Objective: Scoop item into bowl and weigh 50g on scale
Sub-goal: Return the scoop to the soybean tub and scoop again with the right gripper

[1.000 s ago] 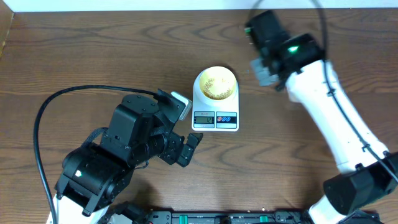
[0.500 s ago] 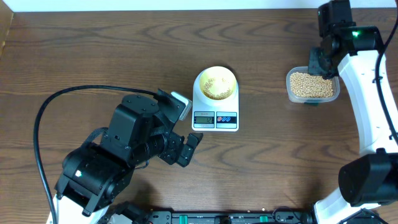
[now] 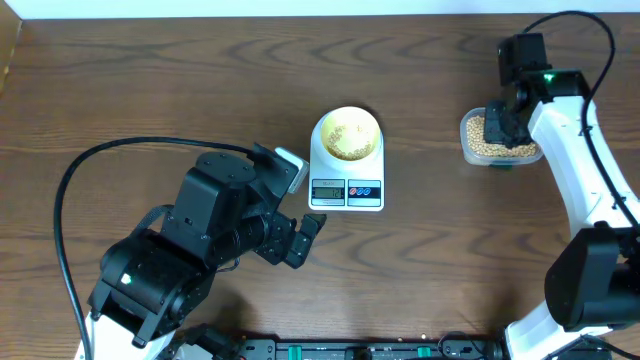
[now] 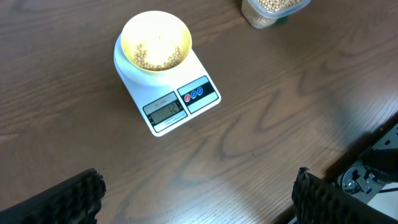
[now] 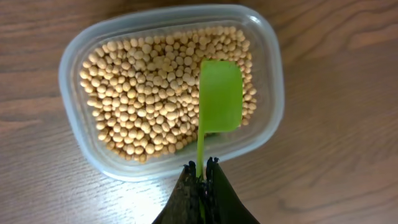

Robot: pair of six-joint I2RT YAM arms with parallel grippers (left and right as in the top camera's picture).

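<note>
The pale yellow bowl [image 3: 347,133] stands on the white scale [image 3: 346,190] at the table's middle, with a thin layer of beans [image 4: 158,56] inside it. A clear container [image 5: 268,99] at the right holds the heap of tan beans [image 5: 146,93]. My right gripper [image 5: 203,167] is shut on the handle of a green scoop [image 5: 219,96], whose empty blade hovers over the beans at the container's right side. My left gripper [image 4: 199,193] stands open over bare wood in front of the scale, nothing between its fingers [image 4: 74,196].
The left arm's black body [image 3: 210,235] and its cable [image 3: 75,180] fill the front left. The white right arm [image 3: 585,190] runs along the right edge. The clear container [image 3: 500,140] sits at the far right.
My right arm has swung from near the bowl out to the right and lowered over the clear container with the scoop. The left arm has not moved.
</note>
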